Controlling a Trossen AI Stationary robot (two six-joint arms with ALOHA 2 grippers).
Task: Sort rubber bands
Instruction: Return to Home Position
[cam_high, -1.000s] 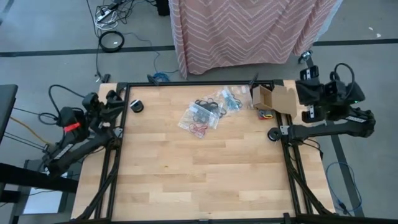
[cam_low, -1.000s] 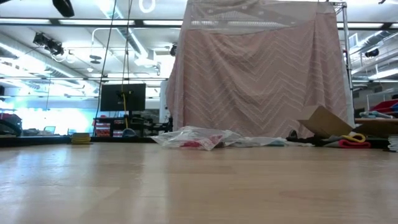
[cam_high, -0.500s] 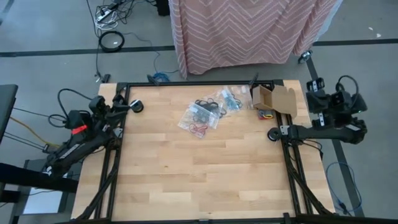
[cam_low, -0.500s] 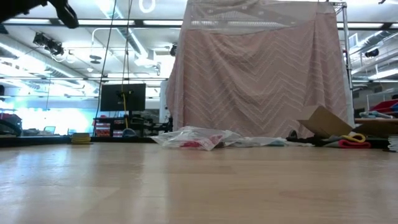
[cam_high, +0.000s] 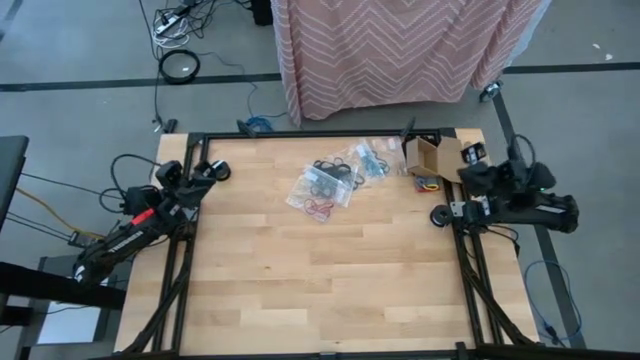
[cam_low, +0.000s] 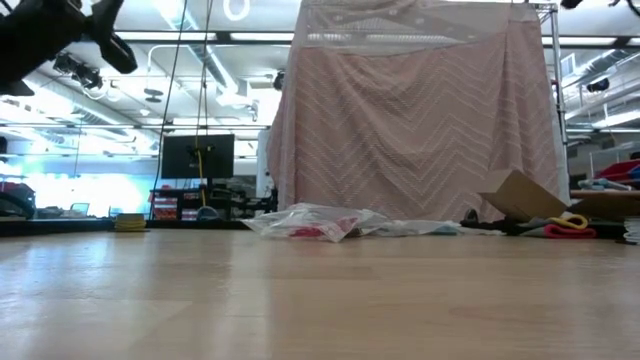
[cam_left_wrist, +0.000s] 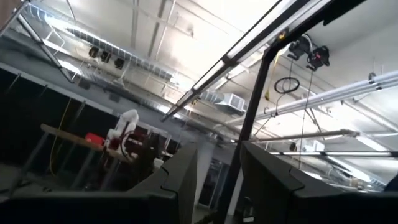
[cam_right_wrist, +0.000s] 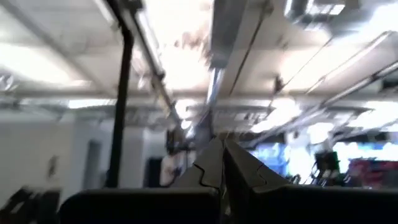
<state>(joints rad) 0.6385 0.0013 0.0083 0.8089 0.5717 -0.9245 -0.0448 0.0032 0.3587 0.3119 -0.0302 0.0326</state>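
Note:
The rubber bands lie in clear plastic bags (cam_high: 325, 187) at the table's far middle: black loops (cam_high: 338, 168), red loops (cam_high: 320, 208), teal loops (cam_high: 375, 165). In the low view the bags (cam_low: 310, 222) rest flat on the wood. My left gripper (cam_high: 200, 178) sits folded back at the table's far left edge, pointing up, its fingers (cam_left_wrist: 186, 180) open with nothing between them. My right gripper (cam_high: 468, 172) is at the far right edge beside the cardboard box, pointing up, with its fingers (cam_right_wrist: 214, 163) shut on nothing. Both are far from the bags.
An open cardboard box (cam_high: 438, 158) stands at the far right corner, with red and yellow loops (cam_high: 428, 183) beside it. A pink patterned cloth (cam_high: 400, 50) hangs beyond the far edge. The near half of the wooden table (cam_high: 320, 290) is bare.
Both arms have folded down at their own sides of the table. My left gripper has sunk and shifted a little toward the table. My right gripper has come down from beyond the right edge toward the cardboard box. The bags have not moved.

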